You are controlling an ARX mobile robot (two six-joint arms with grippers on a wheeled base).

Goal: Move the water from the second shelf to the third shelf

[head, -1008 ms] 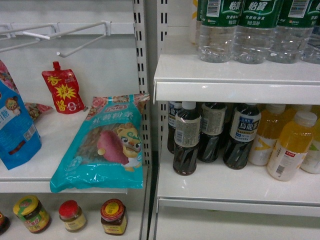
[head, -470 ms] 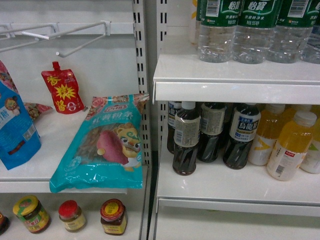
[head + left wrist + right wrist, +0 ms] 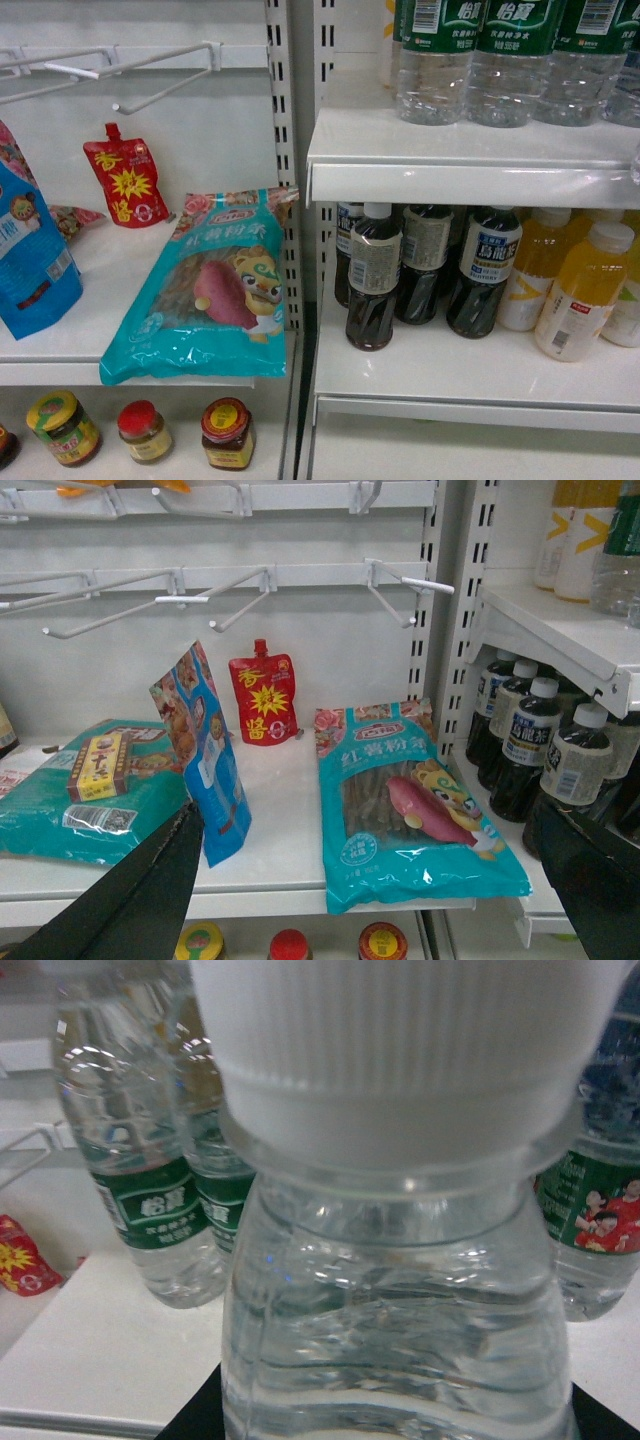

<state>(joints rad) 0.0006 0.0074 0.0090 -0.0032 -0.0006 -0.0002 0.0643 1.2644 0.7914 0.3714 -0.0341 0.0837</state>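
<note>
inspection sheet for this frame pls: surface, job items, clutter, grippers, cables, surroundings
Surface: white metal shelf carrying the water; a second white shelf below it.
Job's things: clear ribbed water bottles with dark green labels standing in a row; one clear bottle with a white ribbed cap fills the right wrist view.
Clutter: dark tea bottles, yellow drink bottles, teal snack bag, red spout pouch, blue bag, jars.
Grippers: left gripper jaws open, holding nothing; right gripper's dark jaws at the close bottle's sides, grip cannot be judged.
Cables: nothing seen.
Surroundings: white slotted uprights, bare wire hooks.
</note>
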